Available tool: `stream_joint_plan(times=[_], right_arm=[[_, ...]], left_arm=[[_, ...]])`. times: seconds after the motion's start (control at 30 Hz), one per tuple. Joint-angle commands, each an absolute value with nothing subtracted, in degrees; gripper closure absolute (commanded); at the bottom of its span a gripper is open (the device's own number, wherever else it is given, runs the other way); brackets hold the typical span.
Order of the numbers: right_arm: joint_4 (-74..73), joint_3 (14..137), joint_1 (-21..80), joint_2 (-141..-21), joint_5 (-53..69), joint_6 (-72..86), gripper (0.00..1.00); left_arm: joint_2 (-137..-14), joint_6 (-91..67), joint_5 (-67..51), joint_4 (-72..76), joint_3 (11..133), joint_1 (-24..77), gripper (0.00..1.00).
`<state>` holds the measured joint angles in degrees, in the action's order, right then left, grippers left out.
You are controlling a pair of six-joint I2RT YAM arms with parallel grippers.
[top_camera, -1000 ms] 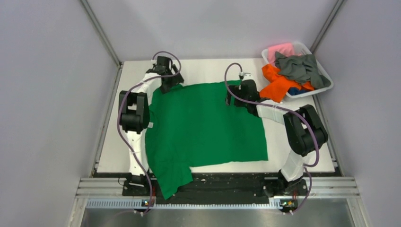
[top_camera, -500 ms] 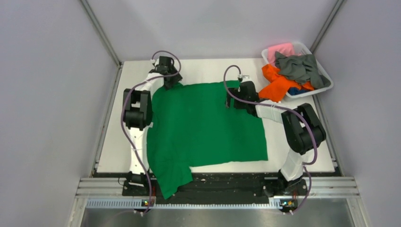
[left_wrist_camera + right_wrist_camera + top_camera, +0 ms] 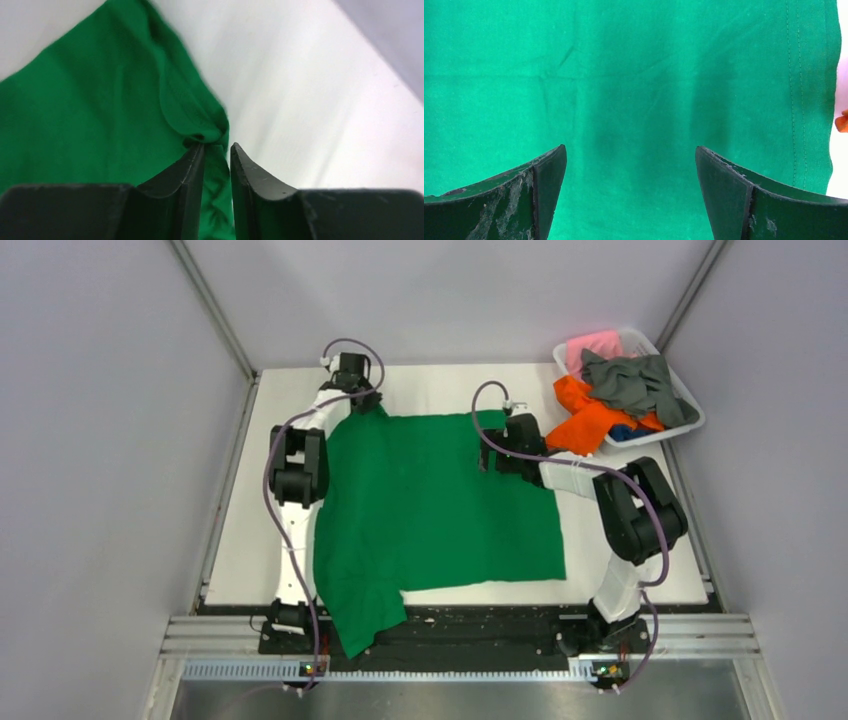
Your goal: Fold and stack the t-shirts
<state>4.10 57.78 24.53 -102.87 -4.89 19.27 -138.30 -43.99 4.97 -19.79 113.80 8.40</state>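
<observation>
A bright green t-shirt (image 3: 440,500) lies spread flat on the white table, one sleeve hanging over the near edge. At its far left corner my left gripper (image 3: 362,405) has its jaws nearly together. The left wrist view shows a bunched fold of the green t-shirt (image 3: 100,115) pinched between the left gripper (image 3: 216,147). My right gripper (image 3: 492,452) hovers over the shirt's far right part. In the right wrist view the right gripper (image 3: 630,150) stands wide open above flat green t-shirt (image 3: 634,75) cloth, holding nothing.
A white plastic basket (image 3: 690,420) at the far right corner holds an orange shirt (image 3: 585,420) draped over its rim, a dark grey one (image 3: 630,380), a pink one (image 3: 592,345) and a bit of blue (image 3: 622,432). Bare table (image 3: 620,560) shows right of the shirt.
My left gripper has closed from wide open onto the shirt's far left corner and shifted slightly toward the back. The right arm has barely moved.
</observation>
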Motion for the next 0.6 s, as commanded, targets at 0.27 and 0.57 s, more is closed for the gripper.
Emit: stream_joint_plan(times=[0.27,0.57], right_arm=[[3.8,59.5,24.9,-104.2,-7.8,18.1,0.02],[0.1,63.5,24.9,-103.1,-13.1,18.0,0.01]], left_arm=[[-151.3,-51.6,-5.7,-4.3,133.5,8.6,0.44],[-137.2,-43.2,-3.9,-11.4,135.3,8.8,0.01]])
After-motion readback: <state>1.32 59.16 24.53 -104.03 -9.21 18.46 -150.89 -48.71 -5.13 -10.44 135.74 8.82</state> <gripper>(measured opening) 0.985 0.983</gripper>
